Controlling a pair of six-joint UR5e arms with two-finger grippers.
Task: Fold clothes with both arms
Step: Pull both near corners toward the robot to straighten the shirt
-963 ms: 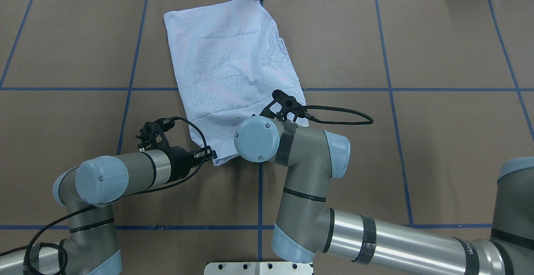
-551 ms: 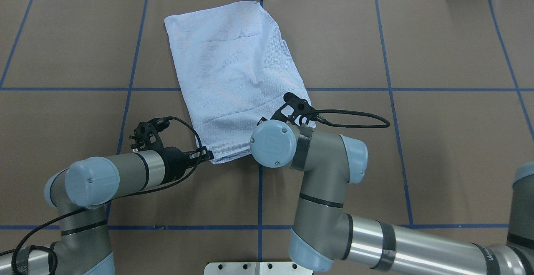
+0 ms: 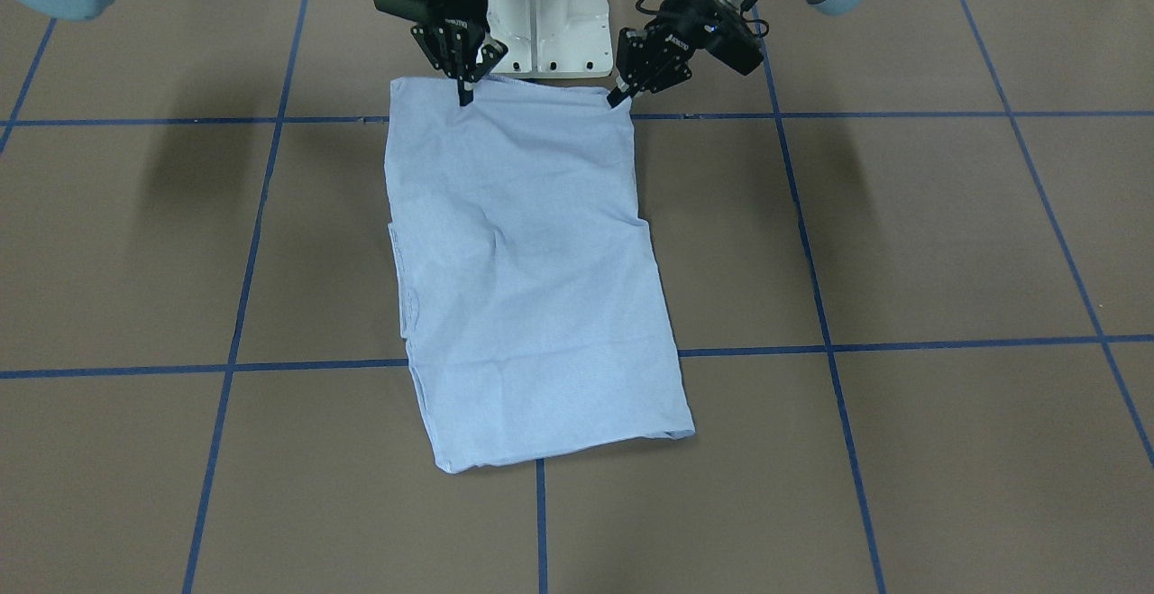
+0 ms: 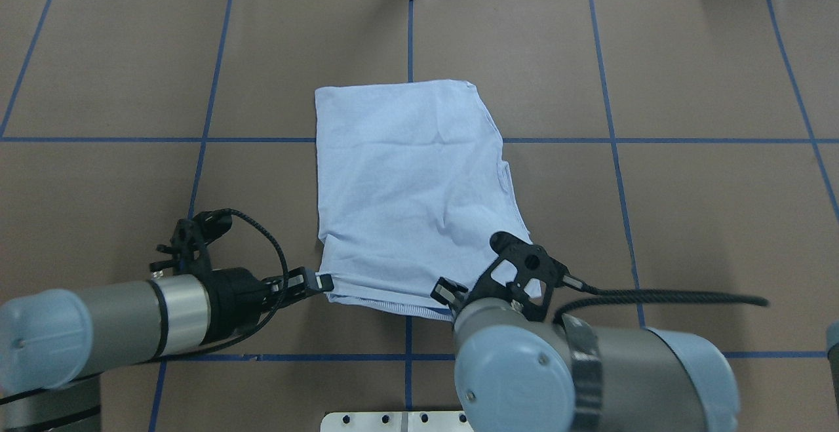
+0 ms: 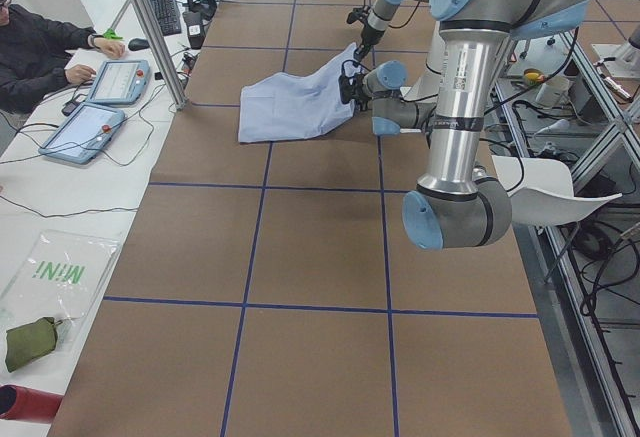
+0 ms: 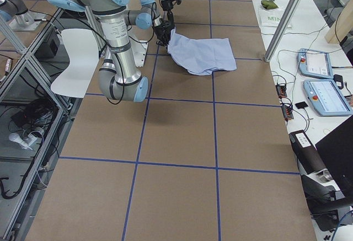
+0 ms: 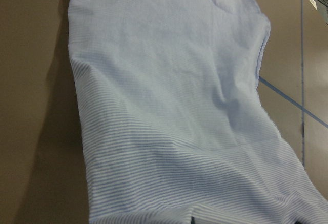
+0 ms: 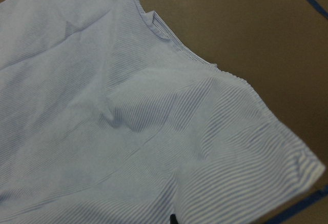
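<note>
A folded, finely blue-and-white striped shirt [image 4: 406,183] lies as a long rectangle near the middle of the brown surface [image 4: 688,222]. It lies across 2 of the blue tape lines [image 4: 655,140] that divide the surface into squares. Its far end rests flat, while the end nearest the robot is raised off the surface, as both side views show. The left hand [image 4: 322,282] reaches in low from the side and is clenched on 1 near corner of the shirt, its 2 fingertips pressed together over the layered hem. The right hand [image 3: 465,91] points steeply down at the other near corner and is likewise clamped on the cloth edge; in the overhead view its wrist hides the fingertips. Between the 2 hands the near hem runs fairly straight, with stacked layers showing. Both wrist cameras show the fine stripes close up, with soft creases across the fabric. The white pedestal [image 3: 550,26] stands just behind the held edge.
</note>
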